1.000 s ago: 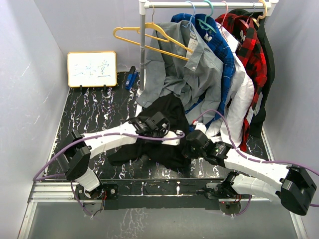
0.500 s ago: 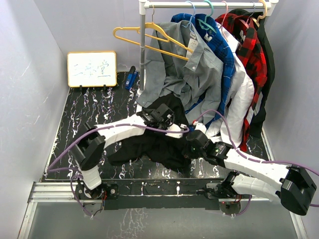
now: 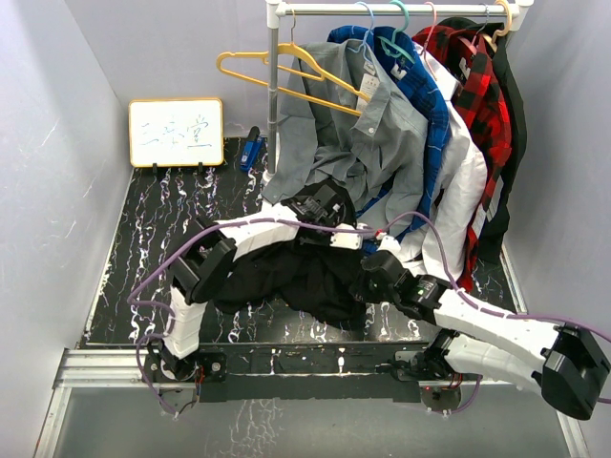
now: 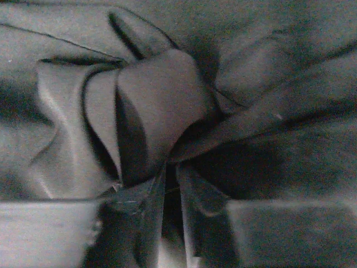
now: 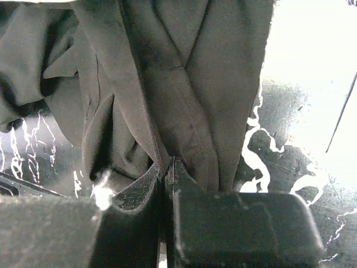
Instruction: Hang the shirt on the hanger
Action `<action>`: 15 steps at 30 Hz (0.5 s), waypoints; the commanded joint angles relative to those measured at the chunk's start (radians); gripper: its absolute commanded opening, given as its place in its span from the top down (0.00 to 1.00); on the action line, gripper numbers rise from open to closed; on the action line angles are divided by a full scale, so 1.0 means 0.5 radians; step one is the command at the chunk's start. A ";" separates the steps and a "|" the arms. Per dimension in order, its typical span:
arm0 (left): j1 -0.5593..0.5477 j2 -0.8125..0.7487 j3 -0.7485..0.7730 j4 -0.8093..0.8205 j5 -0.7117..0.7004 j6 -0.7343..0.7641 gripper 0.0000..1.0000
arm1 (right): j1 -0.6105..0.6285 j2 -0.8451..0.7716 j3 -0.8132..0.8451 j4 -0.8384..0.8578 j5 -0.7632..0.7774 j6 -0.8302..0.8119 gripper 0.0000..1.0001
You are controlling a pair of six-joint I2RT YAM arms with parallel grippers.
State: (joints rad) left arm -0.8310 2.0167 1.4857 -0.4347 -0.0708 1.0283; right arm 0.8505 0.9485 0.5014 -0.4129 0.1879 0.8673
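Over the last second the left gripper (image 3: 326, 203) has travelled away from the arm bases toward the clothes rack, taking a bunch of black cloth with it, and its elbow has swung in toward the middle of the table. The right gripper (image 3: 368, 283) has hardly shifted.

In the left wrist view, the left claw's jaws are easing open on a thick rounded fold of the shirt (image 3: 304, 278). The cloth bulges out just beyond the fingertips and creases run off to either side. The right wrist view shows the right claw clamped narrowly on a flat double layer of the same black fabric, which hangs in long pleats from the fingers with the marbled table (image 3: 160, 221) visible behind it.

Seen from above, the shirt is stretched between the two claws. Its upper end is low at the left gripper, just in front of the hem of the grey shirt (image 3: 374, 145), and the rest is heaped on the table between the arms, near the right gripper.

The hanger (image 3: 279, 72) is yellow and hangs tilted at the left end of the rail (image 3: 401, 9), beside the upright pole (image 3: 273, 105). It is bare and well apart from the black shirt. The grey shirt and a plaid shirt (image 3: 477, 88) hang on the same rail, among others. A whiteboard (image 3: 177, 132) leans at the far left of the table.
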 commanded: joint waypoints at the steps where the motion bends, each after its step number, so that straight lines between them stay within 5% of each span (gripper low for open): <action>1: 0.058 -0.024 0.175 -0.225 0.081 -0.146 0.64 | 0.002 -0.075 -0.025 0.019 0.036 0.047 1.00; 3: 0.058 -0.133 0.204 -0.303 0.165 -0.222 0.26 | 0.002 -0.087 -0.034 0.019 0.036 0.047 1.00; 4: 0.058 -0.196 0.206 -0.331 0.203 -0.243 0.19 | 0.001 -0.095 -0.036 0.021 0.036 0.048 1.00; 10: 0.073 -0.512 0.196 -0.443 0.298 -0.259 0.13 | -0.006 -0.090 -0.033 0.031 0.020 0.036 1.00; 15: 0.167 -0.647 0.049 -0.664 0.749 0.023 0.16 | -0.004 -0.085 -0.030 0.046 0.016 0.027 1.00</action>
State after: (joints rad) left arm -0.7807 1.7645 1.5517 -0.6437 0.1101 0.9459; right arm 0.8505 0.9169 0.4915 -0.4229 0.1864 0.8780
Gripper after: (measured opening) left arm 0.842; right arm 0.009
